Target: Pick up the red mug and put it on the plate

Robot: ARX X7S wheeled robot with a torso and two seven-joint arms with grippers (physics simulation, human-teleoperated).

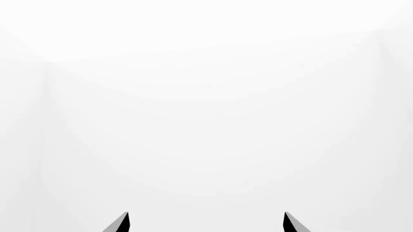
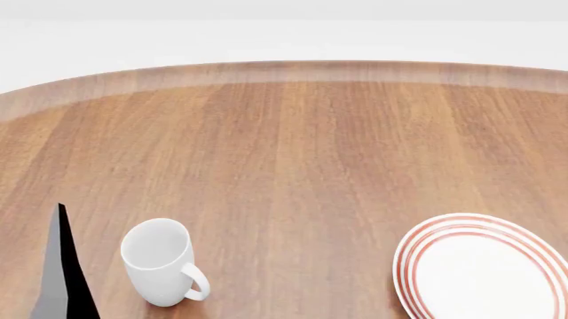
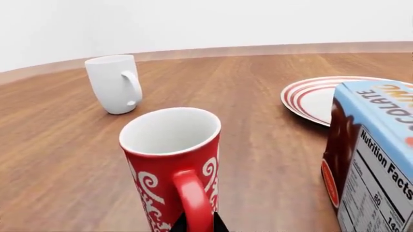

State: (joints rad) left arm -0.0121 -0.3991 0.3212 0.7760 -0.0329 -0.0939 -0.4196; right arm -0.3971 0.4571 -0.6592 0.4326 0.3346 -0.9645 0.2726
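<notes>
The red mug [image 3: 164, 174], with its white ornamental pattern and white inside, stands upright close in front of the right wrist camera; its base is hidden. My right gripper [image 3: 198, 225] has its two dark fingertips pressed on either side of the mug's red loop handle. The plate [image 3: 303, 99], white with red rings, lies beyond the mug; it also shows in the head view [image 2: 417, 256] at the lower right. The red mug and right gripper are out of the head view. My left gripper [image 1: 206, 223] is open and empty, facing a blank white wall.
A plain white mug [image 2: 159, 262] stands at the lower left of the wooden table [image 2: 310, 146]; it also shows in the right wrist view [image 3: 115, 84]. A blue chocolate carton [image 3: 374, 154] stands right beside the red mug. One dark left finger [image 2: 62, 272] rises beside the white mug.
</notes>
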